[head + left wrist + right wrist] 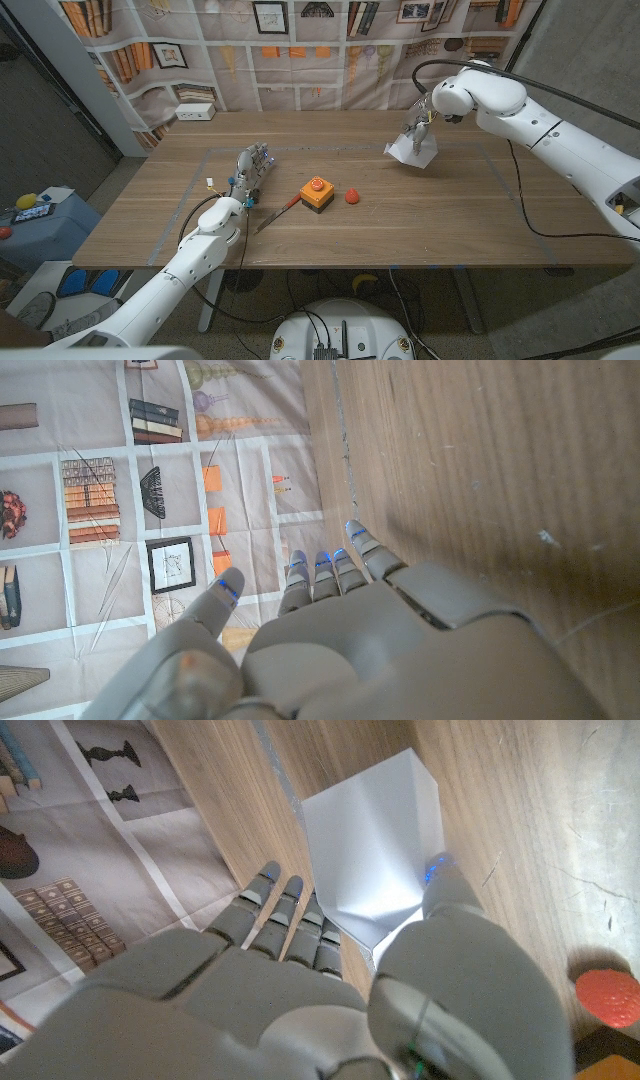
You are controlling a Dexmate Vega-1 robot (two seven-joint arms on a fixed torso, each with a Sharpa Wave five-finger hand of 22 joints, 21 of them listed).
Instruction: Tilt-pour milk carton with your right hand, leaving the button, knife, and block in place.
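Wooden table [400,215], largest thing here. Right hand [420,128] at the far right part of it, fingers wrapped around the white milk carton [412,150], thumb on one face, other fingers on the opposite side in the right wrist view. Carton looks tipped over at an angle, but nothing is pouring out. Left hand [250,172] is raised above the table at the left, fingers apart, holding nothing. Knife [278,214] with red handle lies just right of it, near the orange button box [317,193], small red block [352,196] just beside that. All three well apart from the carton.

Risks: the smooth white faces could slip through the fingers if the grip loosens while tilted; squeezing hard could crush it. Swinging the arm toward the robot could knock the block or button.
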